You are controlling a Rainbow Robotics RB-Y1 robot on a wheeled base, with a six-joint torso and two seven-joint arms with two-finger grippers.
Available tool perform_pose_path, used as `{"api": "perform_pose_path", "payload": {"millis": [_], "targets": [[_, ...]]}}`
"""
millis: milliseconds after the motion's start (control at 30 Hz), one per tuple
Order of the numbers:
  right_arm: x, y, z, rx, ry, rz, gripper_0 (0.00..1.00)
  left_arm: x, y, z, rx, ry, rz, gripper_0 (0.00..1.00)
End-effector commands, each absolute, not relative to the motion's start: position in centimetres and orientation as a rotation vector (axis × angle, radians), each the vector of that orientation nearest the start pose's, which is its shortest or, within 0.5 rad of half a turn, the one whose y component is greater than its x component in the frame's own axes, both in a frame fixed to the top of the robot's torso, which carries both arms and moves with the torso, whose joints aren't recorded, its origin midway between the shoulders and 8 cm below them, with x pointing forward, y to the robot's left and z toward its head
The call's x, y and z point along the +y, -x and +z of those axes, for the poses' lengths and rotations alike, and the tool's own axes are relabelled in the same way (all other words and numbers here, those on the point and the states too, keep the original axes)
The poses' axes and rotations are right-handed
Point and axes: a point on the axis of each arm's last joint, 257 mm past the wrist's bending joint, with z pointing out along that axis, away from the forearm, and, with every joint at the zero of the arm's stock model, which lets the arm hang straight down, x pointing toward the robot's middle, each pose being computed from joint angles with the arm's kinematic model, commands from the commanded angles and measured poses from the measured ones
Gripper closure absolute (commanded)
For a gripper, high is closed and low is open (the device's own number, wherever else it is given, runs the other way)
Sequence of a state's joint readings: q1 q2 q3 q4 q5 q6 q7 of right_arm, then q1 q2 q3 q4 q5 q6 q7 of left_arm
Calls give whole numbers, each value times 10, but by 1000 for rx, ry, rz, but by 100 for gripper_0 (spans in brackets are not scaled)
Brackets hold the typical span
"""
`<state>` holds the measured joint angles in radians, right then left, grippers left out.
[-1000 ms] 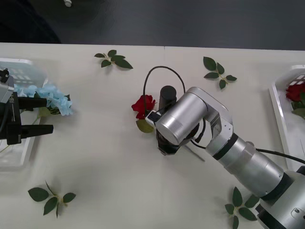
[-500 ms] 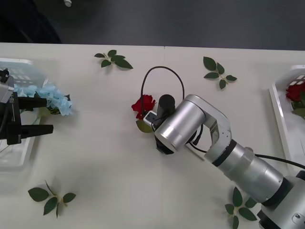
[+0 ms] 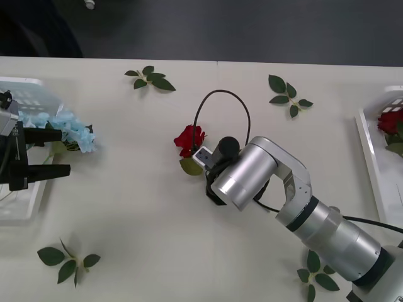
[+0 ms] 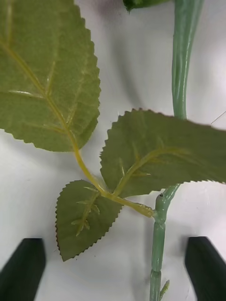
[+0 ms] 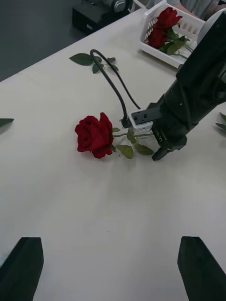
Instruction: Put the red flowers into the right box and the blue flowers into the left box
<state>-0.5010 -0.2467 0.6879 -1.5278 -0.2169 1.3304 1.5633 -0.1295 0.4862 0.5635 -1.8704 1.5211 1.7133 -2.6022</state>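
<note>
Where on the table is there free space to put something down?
Free: the table between the left gripper, the right gripper and the near-left leaf sprig. Crowded: around the red rose under the right gripper.

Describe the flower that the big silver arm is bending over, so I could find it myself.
Look to the middle of the white table. There the right gripper hangs open over one red rose lying flat, alone; the other red roses already lie in the right box.

You see a matt white table [image 3: 145,207], a brushed, faintly shiny metal arm [image 3: 252,176], white slatted plastic boxes [image 5: 188,21], and a velvety cloth rose [image 5: 94,135] with a waxy plastic stem [image 4: 181,56].
</note>
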Motion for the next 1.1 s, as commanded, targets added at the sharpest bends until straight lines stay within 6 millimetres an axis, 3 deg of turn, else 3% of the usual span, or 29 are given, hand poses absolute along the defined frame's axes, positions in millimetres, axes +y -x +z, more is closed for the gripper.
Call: {"api": "perform_pose_path", "payload": {"millis": [33,433,567,733,800,1100], "targets": [[-63,-459,-366,2433,1063,-189,100,258,-385,-122,1691,-1217,-485,17],[-65,-459,-365,2432,1073,-200,100,258,-385,-122,1691,-1217,-485,17],[-70,-456,-354,2425,1072,-212,100,258,-385,-122,1691,-1217,-485,17],[-90,-443,-324,2428,1034,-198,100,258,-385,-122,1691,-1217,-485,17],[-101,-441,-303,2390,974,-178,100,258,-385,-122,1691,-1217,-485,17],[-142,-442,-235,2203,793,-107,100,258,-385,-122,1691,-1217,-485,17]]}}
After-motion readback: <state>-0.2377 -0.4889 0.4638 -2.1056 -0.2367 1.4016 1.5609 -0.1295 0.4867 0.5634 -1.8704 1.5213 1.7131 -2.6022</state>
